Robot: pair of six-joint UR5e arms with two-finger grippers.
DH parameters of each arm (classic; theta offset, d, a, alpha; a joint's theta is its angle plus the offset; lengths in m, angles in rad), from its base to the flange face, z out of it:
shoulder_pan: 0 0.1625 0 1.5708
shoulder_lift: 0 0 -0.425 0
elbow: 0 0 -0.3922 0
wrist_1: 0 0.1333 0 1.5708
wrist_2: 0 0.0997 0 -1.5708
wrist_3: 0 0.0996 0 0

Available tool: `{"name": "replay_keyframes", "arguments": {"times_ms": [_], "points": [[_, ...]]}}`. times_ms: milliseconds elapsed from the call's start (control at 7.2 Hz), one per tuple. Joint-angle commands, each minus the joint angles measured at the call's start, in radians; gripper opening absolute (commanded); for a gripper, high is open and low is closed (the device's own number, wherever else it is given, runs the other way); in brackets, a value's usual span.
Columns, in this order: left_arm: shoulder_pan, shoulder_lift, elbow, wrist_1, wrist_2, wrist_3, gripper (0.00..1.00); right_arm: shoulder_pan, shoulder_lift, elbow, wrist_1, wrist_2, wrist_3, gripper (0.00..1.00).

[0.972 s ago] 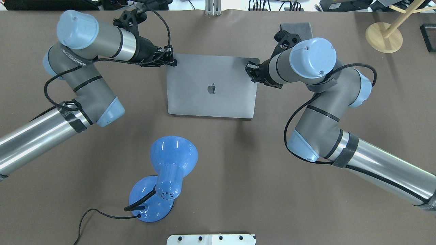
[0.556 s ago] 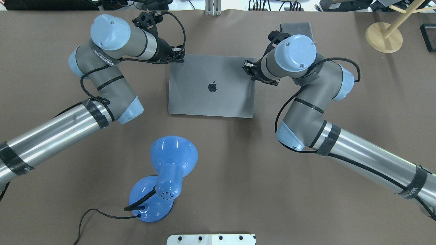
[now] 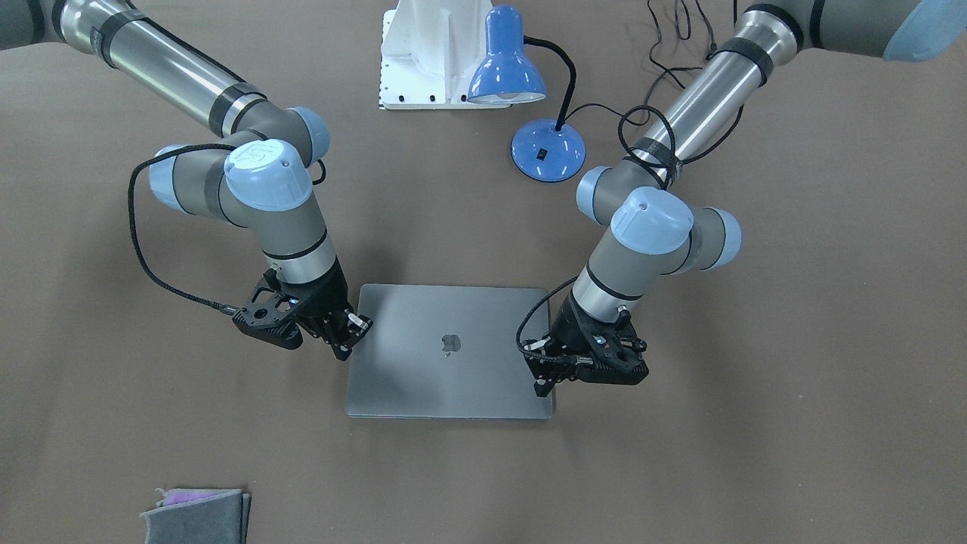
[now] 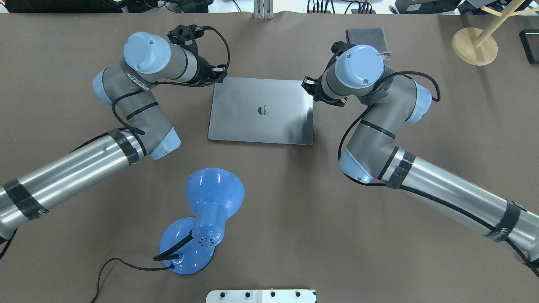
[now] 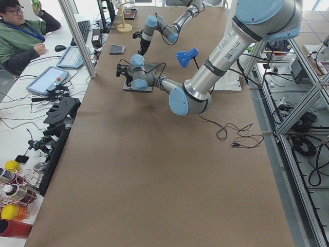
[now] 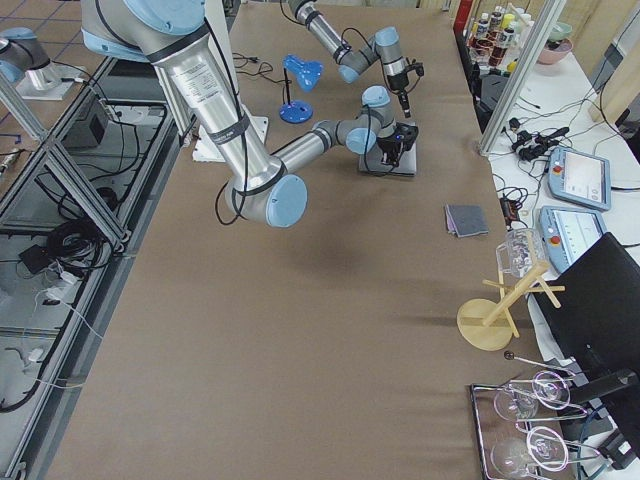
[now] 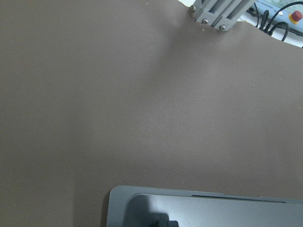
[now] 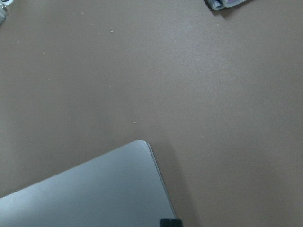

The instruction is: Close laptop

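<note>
The laptop [image 4: 261,111] lies in the middle of the tabletop [image 4: 269,189], between the two arms. Its lid, with the dark logo up, looks flat or almost flat on the base. The wrist views show only a thin seam at the corners, so I cannot say if it is fully shut. The left pincer [image 4: 220,76] stands at one corner of the lid's edge far from the robot, and the right pincer [image 4: 306,84] at the other corner. Their fingers are pressed together. The step, as I judge it, is the last pressing down of the lid. To do it well, both arms should push straight down, gently and together, so that the lid does not twist and the laptop does not slide over the tabletop. The force should be small, because the screen under the lid is probably fragile, and it should end when the seam disappears.
</note>
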Motion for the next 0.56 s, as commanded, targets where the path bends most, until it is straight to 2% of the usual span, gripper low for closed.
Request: {"name": "replay_keyframes", "arguments": {"times_ms": [0,278,417], "points": [[-0.003,0.001,-0.073,0.012,-0.015,-0.003,0.00,0.027,0.019,0.009,-0.001,0.011,0.002,0.00],[-0.035,0.033,-0.301,0.310,-0.150,0.003,0.00,0.095,-0.022,0.071,-0.013,0.130,-0.036,0.00],[-0.064,0.098,-0.429,0.396,-0.228,0.015,0.00,0.134,-0.116,0.163,-0.015,0.179,-0.126,0.00]]}}
